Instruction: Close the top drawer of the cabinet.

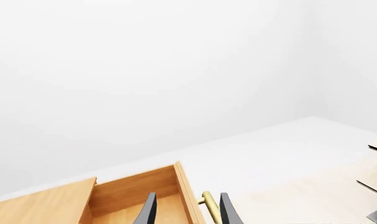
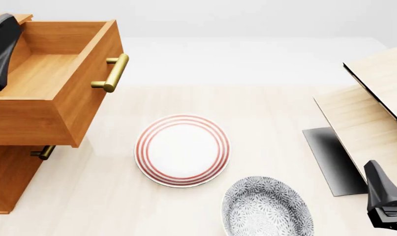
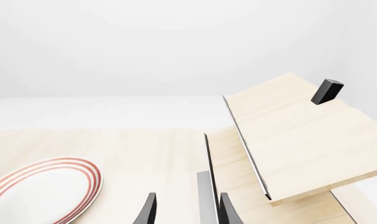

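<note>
At the bottom edge of the front view a grey floral-patterned plate (image 2: pixel 267 209) lies on the pale wooden bench (image 2: pixel 270 123), and the dark right tool (image 2: pixel 385 204) sits in the lower right corner. In its wrist view the right tool's (image 3: pixel 185 210) two dark fingers (image 3: pixel 147 210) stand apart with nothing between them. Just beyond the grey plate, near the frame's centre, lies a white round plate with red rings (image 2: pixel 182 150). To the right stands a pale light-wood structure with a black panel (image 2: pixel 369 118).

At the left edge stands the orange-brown wooden cabinet (image 2: pixel 8 177); its top drawer (image 2: pixel 54 83), the uppermost open box with a brass bar handle (image 2: pixel 114 73), is pulled well out, overhanging the lower handle (image 2: pixel 44 152). The left tool (image 1: pixel 185 210) hovers by the drawer's open box, left of its front panel, fingers parted and gripping nothing.
</note>
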Action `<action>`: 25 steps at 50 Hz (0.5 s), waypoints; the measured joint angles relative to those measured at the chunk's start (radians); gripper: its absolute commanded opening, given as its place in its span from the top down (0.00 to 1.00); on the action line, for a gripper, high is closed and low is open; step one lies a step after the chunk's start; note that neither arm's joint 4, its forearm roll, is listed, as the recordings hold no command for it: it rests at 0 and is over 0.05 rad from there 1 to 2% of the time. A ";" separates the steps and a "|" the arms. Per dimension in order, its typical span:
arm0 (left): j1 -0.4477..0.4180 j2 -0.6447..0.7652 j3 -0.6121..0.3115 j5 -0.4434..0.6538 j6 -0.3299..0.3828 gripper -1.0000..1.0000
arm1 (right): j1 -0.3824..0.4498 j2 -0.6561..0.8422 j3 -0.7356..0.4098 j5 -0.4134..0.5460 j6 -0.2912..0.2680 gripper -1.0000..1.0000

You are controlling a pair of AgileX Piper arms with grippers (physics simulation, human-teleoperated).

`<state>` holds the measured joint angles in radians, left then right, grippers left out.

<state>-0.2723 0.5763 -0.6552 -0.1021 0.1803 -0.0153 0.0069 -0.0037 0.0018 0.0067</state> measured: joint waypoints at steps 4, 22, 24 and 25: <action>-0.018 0.038 -0.024 -0.002 0.004 0.00 | 0.000 0.000 0.000 0.000 0.000 0.00; -0.106 0.225 -0.123 -0.010 0.033 0.00 | 0.000 0.001 0.000 -0.001 0.000 0.00; -0.117 0.244 -0.133 -0.009 0.038 0.00 | 0.000 0.001 0.000 -0.001 0.000 0.00; -0.123 0.253 -0.139 -0.009 0.040 0.00 | 0.000 0.001 0.000 -0.001 0.000 0.00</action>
<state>-0.3948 0.8295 -0.7943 -0.1109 0.2203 -0.0153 0.0078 -0.0037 0.0010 0.0068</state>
